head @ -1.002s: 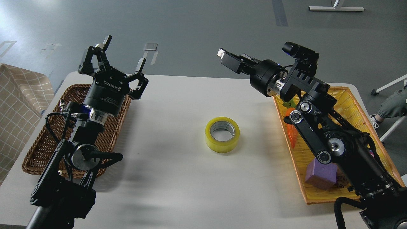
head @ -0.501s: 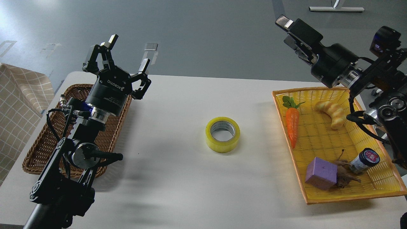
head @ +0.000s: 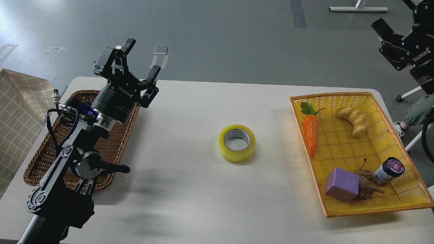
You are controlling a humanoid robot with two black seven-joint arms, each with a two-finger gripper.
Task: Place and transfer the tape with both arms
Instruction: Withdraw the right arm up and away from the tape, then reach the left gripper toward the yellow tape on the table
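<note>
The tape [head: 237,143], a wide yellow roll with a grey-white core, lies flat on the white table [head: 190,189] near its middle, and nothing touches it. My left gripper [head: 142,57] is open and empty, raised above the far end of the brown wicker basket [head: 40,159], well to the left of the tape. My right gripper [head: 387,31] is high at the top right edge of the view, far from the tape. It is partly cut off, but its fingers are open.
A yellow basket [head: 403,200] at the right holds a carrot [head: 311,133], a bread roll [head: 354,120], a purple block [head: 342,184] and a small jar [head: 390,169]. A checked cloth [head: 17,112] lies at the far left.
My right arm has swung up and to the right, away from the table's middle to the view's top right corner, uncovering the yellow basket. My left gripper has shifted slightly right, still open. The tape has not moved.
</note>
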